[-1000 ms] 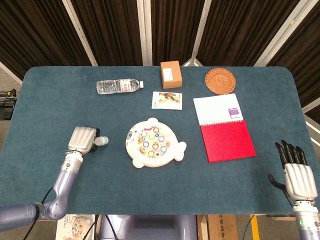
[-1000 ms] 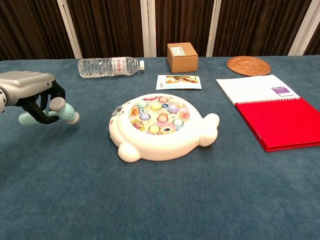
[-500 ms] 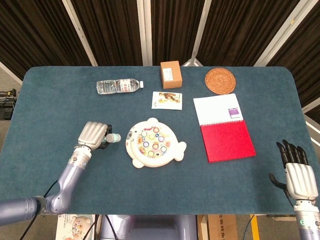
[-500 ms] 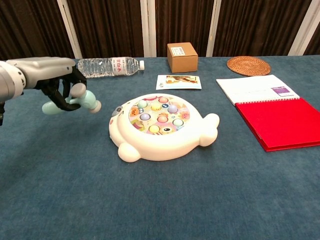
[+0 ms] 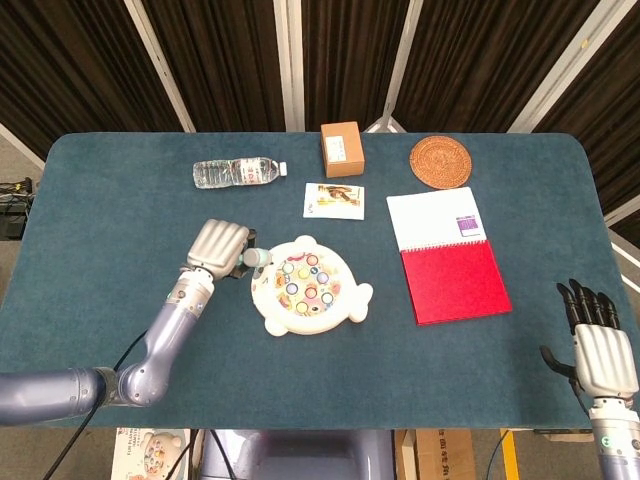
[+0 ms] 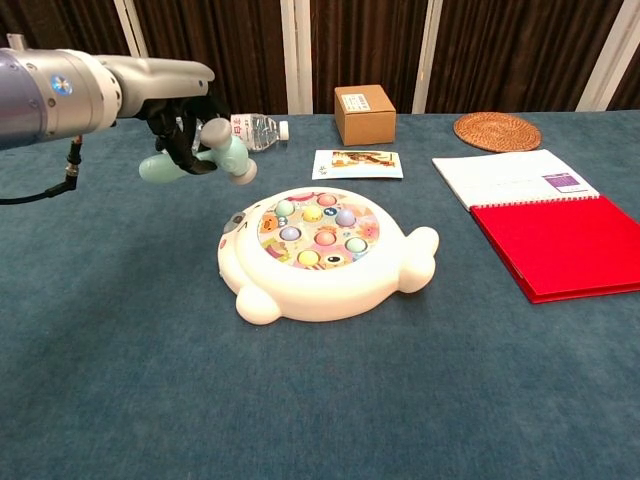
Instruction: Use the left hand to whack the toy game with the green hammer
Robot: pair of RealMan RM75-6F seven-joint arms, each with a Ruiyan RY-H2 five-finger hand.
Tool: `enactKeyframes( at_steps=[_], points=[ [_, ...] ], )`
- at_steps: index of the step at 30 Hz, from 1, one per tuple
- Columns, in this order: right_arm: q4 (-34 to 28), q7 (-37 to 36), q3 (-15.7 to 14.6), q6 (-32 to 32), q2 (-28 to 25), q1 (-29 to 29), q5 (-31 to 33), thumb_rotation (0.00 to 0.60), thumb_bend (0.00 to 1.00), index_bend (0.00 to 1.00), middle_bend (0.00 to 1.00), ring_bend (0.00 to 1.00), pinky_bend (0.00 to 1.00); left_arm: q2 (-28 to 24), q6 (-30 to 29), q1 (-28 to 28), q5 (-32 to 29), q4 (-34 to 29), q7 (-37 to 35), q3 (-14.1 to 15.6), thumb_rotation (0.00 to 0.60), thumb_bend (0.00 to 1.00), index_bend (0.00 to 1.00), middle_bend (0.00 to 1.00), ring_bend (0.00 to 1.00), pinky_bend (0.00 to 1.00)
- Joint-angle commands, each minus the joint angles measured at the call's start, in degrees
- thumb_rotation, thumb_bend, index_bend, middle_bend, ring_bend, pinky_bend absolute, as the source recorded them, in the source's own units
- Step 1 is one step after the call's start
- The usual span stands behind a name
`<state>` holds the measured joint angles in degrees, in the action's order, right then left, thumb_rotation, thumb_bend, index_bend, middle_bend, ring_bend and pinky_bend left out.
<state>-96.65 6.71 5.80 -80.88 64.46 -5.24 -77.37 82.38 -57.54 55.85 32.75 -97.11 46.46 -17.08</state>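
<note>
Left hand (image 6: pixel 180 115) fingers curled tight round green hammer (image 6: pixel 205 155), raised just off toy game (image 6: pixel 325 250) at its 10 o'clock, prob. lining up a strike. Right hand (image 5: pixel 598 345) empty, fingers straight, parked at worktop's 4 o'clock.

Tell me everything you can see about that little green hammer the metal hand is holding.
The green hammer is a small, pale mint toy that looks like smooth plastic, with a rounded head and a short stubby handle. The left hand grips it with dark fingers wrapped around the handle, holding it lifted in the air, tilted, just left of the toy game. It touches nothing else, and has not yet come down on the game's coloured buttons.
</note>
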Motion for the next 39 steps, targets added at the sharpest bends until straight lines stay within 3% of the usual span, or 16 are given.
enactKeyframes(
  at_steps=[1, 8, 17, 27, 39],
  points=[
    [0.01, -0.10, 0.08, 0.13, -0.04, -0.07, 0.12, 0.600, 0.26, 0.00, 0.00, 0.00, 0.00, 0.21, 2.34, 3.79, -6.16, 0.72, 2.72, -1.12, 0.600, 0.72, 0.67, 0.59, 0.49, 0.58],
    [-0.08, -0.36, 0.06, 0.34, -0.06, -0.16, 0.13, 0.600, 0.27, 0.00, 0.00, 0.00, 0.00, 0.02, 3.34, 9.57, -13.97, 2.35, 7.30, -1.55, 0.600, 0.72, 0.68, 0.59, 0.49, 0.58],
    [-0.15, -0.62, -0.11, 0.25, -0.11, -0.14, -0.28, 0.600, 0.27, 0.00, 0.00, 0.00, 0.00, 0.38, 4.89, 14.90, -23.86, 3.49, 11.76, 1.38, 0.600, 0.72, 0.68, 0.59, 0.49, 0.58],
    [-0.07, -0.70, -0.10, 0.37, -0.07, -0.20, -0.17, 0.600, 0.26, 0.00, 0.00, 0.00, 0.00, 0.01, 5.43, 18.45, -29.48, 4.96, 12.67, 2.64, 0.600, 0.73, 0.68, 0.59, 0.49, 0.58],
    [-0.15, -0.79, -0.11, 0.49, -0.09, -0.23, -0.02, 0.600, 0.26, 0.00, 0.00, 0.00, 0.00, 0.20, 5.73, 21.10, -30.38, 6.37, 11.70, 3.28, 0.600, 0.73, 0.68, 0.59, 0.49, 0.58]
  ],
)
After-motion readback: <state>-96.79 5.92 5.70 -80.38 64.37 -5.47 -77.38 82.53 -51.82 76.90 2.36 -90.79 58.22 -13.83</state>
